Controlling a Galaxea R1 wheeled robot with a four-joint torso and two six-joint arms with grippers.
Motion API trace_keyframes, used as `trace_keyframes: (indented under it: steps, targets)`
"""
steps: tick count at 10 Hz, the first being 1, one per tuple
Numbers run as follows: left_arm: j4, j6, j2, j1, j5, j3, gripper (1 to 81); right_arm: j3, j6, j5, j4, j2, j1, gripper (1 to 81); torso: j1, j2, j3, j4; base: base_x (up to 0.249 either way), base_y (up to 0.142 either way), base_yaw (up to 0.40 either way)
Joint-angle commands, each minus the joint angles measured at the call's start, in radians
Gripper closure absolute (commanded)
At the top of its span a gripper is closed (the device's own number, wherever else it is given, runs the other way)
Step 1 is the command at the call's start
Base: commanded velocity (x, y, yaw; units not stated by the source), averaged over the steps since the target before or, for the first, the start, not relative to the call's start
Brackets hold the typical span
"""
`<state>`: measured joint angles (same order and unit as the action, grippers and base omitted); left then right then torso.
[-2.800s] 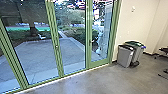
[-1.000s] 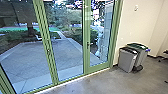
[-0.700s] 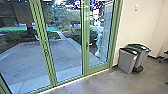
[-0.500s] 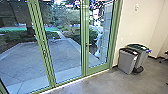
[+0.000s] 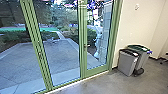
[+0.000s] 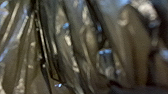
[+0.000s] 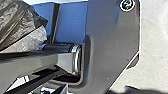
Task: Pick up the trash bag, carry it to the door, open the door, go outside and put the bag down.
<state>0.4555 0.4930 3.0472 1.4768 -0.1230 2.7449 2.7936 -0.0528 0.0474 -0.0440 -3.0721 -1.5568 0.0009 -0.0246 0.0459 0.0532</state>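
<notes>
Your shiny, dark plastic trash bag [image 6: 87, 50] is super close to your left wrist cam, blurry and cut off. Can't tell if either end effector's apart or clamped on it. Green-framed glass door [image 5: 83, 53] ahead looks shut.

Head view, right of the frame: 2 grey bins stand side by side near the pale wall [image 5: 143, 26], the front bin [image 5: 127, 65] with a black top, the rear bin [image 5: 144, 58] with a green top and a blue patch at its right edge. Upper right: a small pale fitting [image 5: 137, 6] on the wall. Lower right: smooth grey floor [image 5: 112, 83]. Upper centre, outdoors: a narrow footpath [image 5: 60, 35] between low shrubs [image 5: 72, 35].
</notes>
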Motion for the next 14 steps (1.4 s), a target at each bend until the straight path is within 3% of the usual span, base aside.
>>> trace_keyframes:
  steps: [1, 10, 14]
  targets:
    - [-0.006, 0.006, 0.007, -0.045, -0.086, -0.008, 81.1, 0.001, -0.007, 0.065, 0.009, -0.003, 0.040, 1.0, 0.000, 0.000, 0.000, 0.000, 0.160, -0.094, 0.000]
    - [-0.005, 0.006, 0.009, -0.043, -0.086, -0.008, 81.1, 0.001, -0.007, 0.063, 0.007, 0.001, 0.037, 1.0, 0.000, 0.000, 0.000, 0.000, 0.165, -0.081, 0.000]
    - [-0.005, 0.006, 0.004, -0.036, -0.072, -0.008, 81.1, 0.003, -0.010, 0.063, 0.012, 0.004, 0.022, 1.0, 0.000, 0.000, 0.000, 0.000, 0.166, 0.000, 0.000]
